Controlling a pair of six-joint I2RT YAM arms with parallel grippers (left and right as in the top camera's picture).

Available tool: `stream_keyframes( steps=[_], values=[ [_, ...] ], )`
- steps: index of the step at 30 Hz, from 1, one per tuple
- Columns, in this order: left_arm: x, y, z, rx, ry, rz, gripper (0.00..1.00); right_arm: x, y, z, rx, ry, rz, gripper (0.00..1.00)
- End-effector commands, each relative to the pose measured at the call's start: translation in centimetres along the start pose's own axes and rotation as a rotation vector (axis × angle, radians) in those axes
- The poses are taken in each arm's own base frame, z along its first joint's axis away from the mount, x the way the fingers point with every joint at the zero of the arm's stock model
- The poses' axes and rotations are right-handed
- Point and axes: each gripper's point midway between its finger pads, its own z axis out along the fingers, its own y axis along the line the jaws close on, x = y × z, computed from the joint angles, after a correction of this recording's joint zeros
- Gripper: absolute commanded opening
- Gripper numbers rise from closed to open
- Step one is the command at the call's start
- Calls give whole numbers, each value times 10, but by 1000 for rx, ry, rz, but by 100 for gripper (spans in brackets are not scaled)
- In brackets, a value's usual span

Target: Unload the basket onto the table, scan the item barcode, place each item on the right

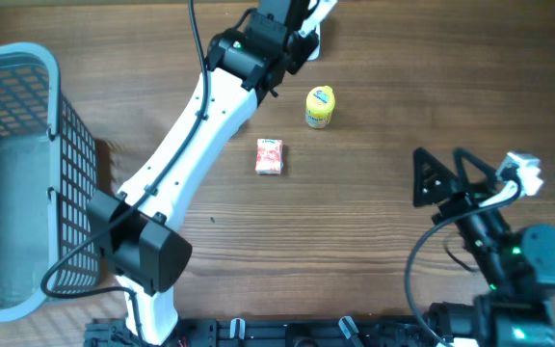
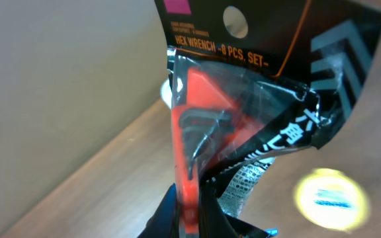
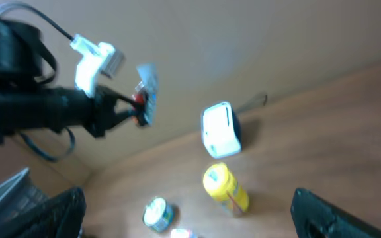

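The item is a hex wrench set (image 2: 243, 112) in a black and orange card pack with a clear blister. In the left wrist view it fills the frame and stands upright. My left gripper (image 2: 192, 221) is shut on its lower edge. The right wrist view shows the pack (image 3: 147, 89) held up in the air, left of the white scanner (image 3: 220, 129). From overhead, the left gripper (image 1: 300, 27) is at the table's far edge beside the scanner (image 1: 312, 40). I cannot make out a barcode. My right gripper (image 1: 448, 170) stands open and empty at the right.
A yellow bottle (image 1: 320, 107) stands just in front of the scanner and a small red packet (image 1: 270, 156) lies nearer the middle. A small can (image 3: 157, 214) lies near the bottle. A blue-grey plastic basket (image 1: 37, 87) fills the left side.
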Motion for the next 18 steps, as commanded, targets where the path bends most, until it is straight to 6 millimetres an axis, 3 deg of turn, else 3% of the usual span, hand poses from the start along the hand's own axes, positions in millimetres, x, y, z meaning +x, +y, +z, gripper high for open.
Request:
stream_keyframes(
  steps=[1, 3, 5, 7, 11, 12, 15, 18],
  values=[
    [-9, -70, -15, 249, -16, -48, 4, -79, 30, -46, 118, -180, -157, 100],
    [-21, -97, -22, 349, -49, -98, 4, -100, 33, -72, 214, -229, -145, 100],
    [-24, -121, -24, 462, -57, -129, 4, -106, 33, -92, 281, -231, -129, 100],
    [-19, -134, -15, 507, -18, -198, 4, -98, 30, -97, 302, -200, -61, 100],
    [2, -178, 9, 691, 75, -252, 4, -54, 6, -95, 386, -18, 24, 100],
    [19, -201, 34, 735, 132, -276, 4, -47, -1, -98, 421, 8, 32, 100],
    [35, -225, 52, 772, 180, -272, 4, -51, -5, -99, 450, -15, 35, 100],
    [45, -255, 62, 801, 199, -242, 4, -42, -21, -99, 535, -2, 167, 100]
  ],
)
